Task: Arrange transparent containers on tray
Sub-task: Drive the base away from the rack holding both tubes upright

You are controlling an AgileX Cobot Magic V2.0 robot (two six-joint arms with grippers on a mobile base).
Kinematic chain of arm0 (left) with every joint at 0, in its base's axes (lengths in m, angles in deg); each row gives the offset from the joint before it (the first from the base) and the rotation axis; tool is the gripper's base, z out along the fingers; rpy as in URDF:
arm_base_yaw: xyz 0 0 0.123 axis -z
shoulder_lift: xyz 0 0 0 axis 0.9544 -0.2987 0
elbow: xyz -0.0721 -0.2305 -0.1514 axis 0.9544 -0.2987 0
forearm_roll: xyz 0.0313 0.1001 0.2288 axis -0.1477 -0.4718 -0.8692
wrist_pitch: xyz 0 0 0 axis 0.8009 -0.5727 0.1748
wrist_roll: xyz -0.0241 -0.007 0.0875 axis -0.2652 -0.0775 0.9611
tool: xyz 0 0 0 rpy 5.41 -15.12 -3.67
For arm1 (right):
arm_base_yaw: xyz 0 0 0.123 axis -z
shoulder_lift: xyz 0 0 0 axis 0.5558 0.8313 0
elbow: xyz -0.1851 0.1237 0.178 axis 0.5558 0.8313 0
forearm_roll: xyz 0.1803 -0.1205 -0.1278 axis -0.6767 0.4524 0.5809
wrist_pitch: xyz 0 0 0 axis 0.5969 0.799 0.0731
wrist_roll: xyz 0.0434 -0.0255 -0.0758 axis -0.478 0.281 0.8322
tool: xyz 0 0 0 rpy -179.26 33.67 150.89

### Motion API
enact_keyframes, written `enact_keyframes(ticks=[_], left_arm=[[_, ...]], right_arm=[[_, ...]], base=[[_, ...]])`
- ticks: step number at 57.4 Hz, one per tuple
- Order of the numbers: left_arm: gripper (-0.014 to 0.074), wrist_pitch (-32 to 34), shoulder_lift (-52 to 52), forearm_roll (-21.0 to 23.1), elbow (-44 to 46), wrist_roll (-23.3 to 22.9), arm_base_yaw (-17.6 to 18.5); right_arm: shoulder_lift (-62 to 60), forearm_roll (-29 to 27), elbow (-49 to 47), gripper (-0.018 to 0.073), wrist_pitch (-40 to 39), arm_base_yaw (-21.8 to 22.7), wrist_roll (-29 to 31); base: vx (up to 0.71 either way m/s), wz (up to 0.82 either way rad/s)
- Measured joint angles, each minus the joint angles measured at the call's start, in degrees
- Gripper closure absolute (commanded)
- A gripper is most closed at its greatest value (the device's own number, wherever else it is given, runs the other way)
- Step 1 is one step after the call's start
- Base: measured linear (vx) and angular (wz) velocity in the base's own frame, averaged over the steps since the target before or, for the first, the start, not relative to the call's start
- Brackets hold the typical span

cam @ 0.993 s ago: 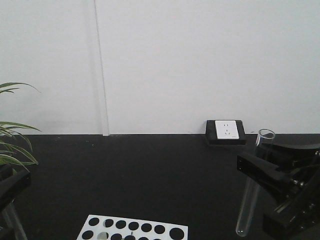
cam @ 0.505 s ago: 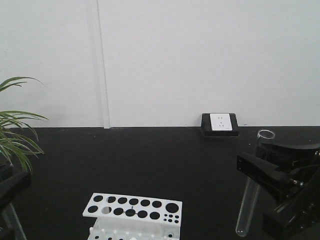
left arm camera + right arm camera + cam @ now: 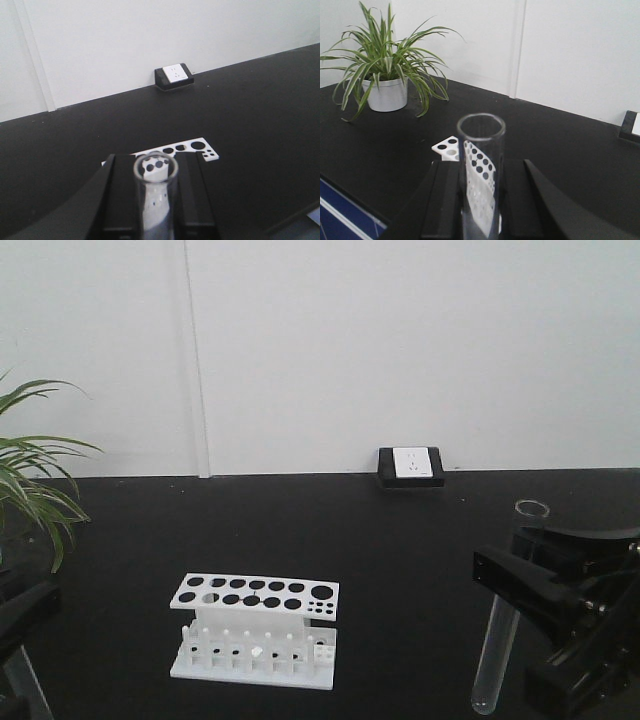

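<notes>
Two slim clear glass tubes, round-bottomed with slightly flared lips, are both held up off the table. The right gripper (image 3: 481,172) is clamped on the right tube (image 3: 481,140), which hangs almost upright at 4 o'clock in the front view. The left gripper (image 3: 156,165) pinches the left tube (image 3: 156,215) down at 8 o'clock. The rack shows through the glass of both.

Below is a matte black tabletop (image 3: 400,570) running back to a plain white wall (image 3: 400,340). A white socket (image 3: 410,465) in a black housing sits at 3 o'clock by the wall.

A white rack (image 3: 255,630) with rows of round holes stands at 7 o'clock. At 9 o'clock a white pot (image 3: 384,94) holds a long-leaved green plant (image 3: 390,50).
</notes>
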Motion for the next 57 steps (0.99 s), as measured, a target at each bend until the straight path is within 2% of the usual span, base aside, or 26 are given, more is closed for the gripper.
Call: enact_keyframes(ticks=[57], left_arm=[[0.0514,0.00,0.00,0.00,0.00,0.00,0.00]], right_arm=[[0.00,0.00,0.00,0.0457,-0.04,0.00,0.00]], base=[[-0.29,0.04]])
